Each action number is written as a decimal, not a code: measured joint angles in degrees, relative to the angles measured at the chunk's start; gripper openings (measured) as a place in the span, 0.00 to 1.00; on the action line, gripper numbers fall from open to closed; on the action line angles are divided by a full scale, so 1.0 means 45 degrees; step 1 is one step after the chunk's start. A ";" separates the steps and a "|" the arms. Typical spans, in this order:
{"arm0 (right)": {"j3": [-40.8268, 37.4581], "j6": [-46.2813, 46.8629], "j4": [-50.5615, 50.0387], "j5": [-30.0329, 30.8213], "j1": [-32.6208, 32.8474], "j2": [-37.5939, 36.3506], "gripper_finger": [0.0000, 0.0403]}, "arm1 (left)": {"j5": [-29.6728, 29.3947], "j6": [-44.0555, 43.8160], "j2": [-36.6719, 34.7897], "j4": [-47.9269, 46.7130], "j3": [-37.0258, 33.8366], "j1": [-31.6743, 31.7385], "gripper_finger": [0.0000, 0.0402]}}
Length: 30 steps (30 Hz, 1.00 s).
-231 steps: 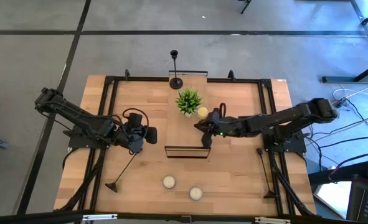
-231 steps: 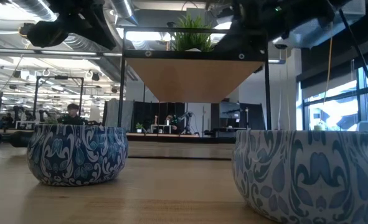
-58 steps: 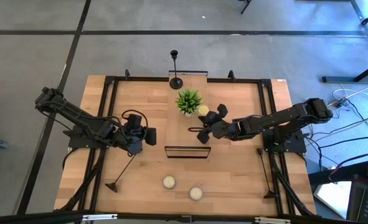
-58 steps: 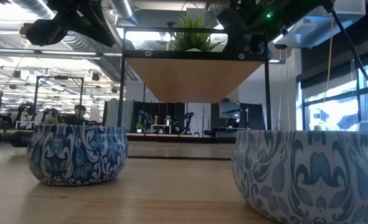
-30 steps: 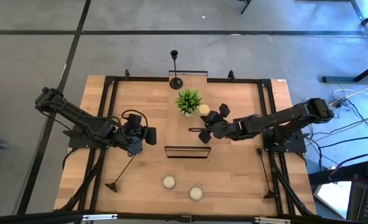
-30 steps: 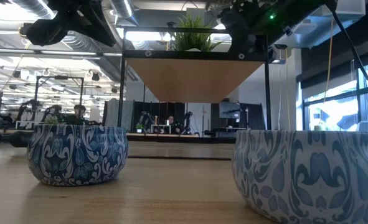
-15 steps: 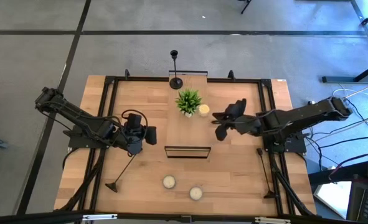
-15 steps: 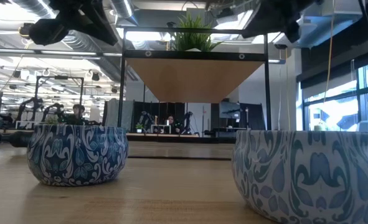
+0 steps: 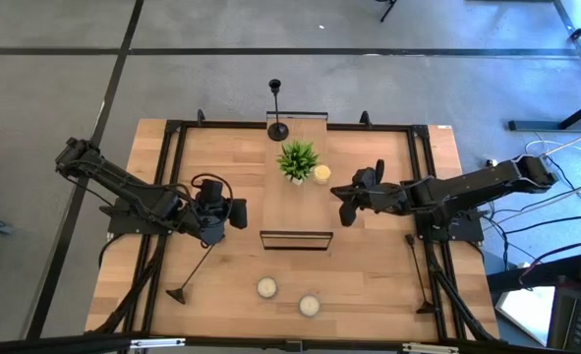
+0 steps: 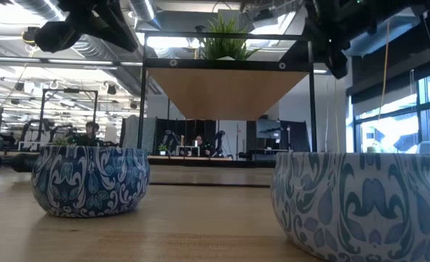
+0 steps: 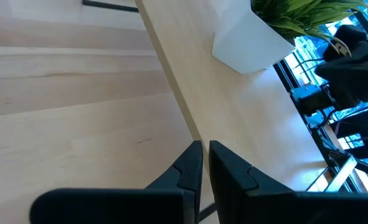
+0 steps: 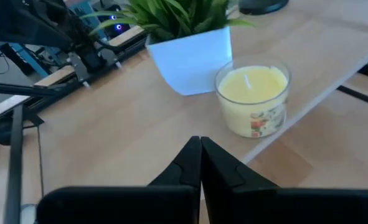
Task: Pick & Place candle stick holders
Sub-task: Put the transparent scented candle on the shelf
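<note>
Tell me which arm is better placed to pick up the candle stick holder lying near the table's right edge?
Right. The right gripper is shut on nothing and nearer the lying candle stick holder; the left gripper sits across the table, beside another holder.

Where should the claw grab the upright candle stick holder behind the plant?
Grip the candle stick holder on its thin rod, about midway, claw coming in level. It stands upright on a flat round base, and the top cup is small, so the stem is likely the surest hold. The potted plant sits just in front, so the right claw should probably pass beside it.
</note>
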 joint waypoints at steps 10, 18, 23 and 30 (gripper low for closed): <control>-0.0096 -0.0714 0.0360 -0.0041 -0.0554 0.0114 0.02 | -0.0098 -0.0003 0.0000 0.0000 0.0000 -0.0020 0.05; -0.0096 -0.0813 0.0832 -0.0813 -0.0765 0.0654 0.02 | -0.0276 -0.0049 0.0000 0.0000 0.0000 -0.0020 0.05; -0.0096 -0.0910 0.0837 -0.0815 -0.0848 0.0665 0.02 | -0.0288 -0.0202 0.0000 -0.0003 0.0000 -0.0020 0.05; -0.0096 -0.1070 0.0832 -0.0954 -0.1167 0.0665 0.02 | -0.0298 -0.0238 0.0000 -0.0004 0.0003 -0.0020 0.05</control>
